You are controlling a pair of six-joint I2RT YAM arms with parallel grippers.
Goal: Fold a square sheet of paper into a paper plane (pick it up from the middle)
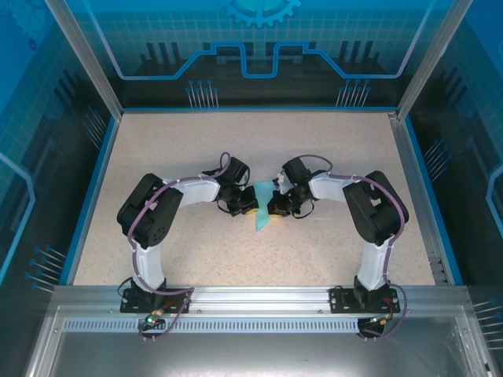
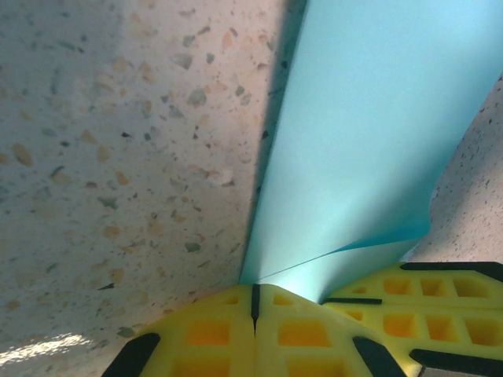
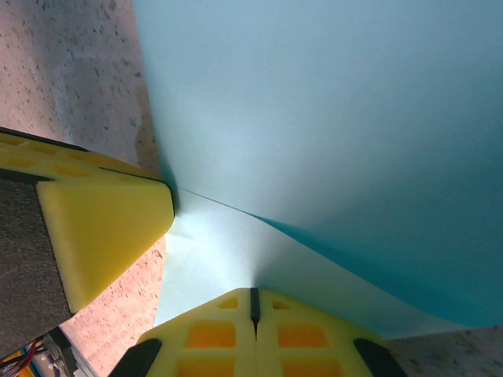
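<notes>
The square sheet of paper (image 1: 261,210) is light cyan and hangs bent between my two grippers at the middle of the table. In the left wrist view the paper (image 2: 369,133) rises as a folded flap from the tips of my left gripper (image 2: 255,298), whose yellow fingers are shut on its edge. The right gripper's yellow fingers (image 2: 428,302) sit just to its right. In the right wrist view my right gripper (image 3: 254,302) is shut on the sheet (image 3: 330,118), which curves over above it. The left gripper's finger (image 3: 102,228) touches the paper at the left.
The speckled beige tabletop (image 1: 196,149) has a blue rim (image 1: 93,184) and dark, blue-patterned walls around it. Both arms bend inward from their bases (image 1: 153,298) at the near edge, and the two wrists almost touch at the centre.
</notes>
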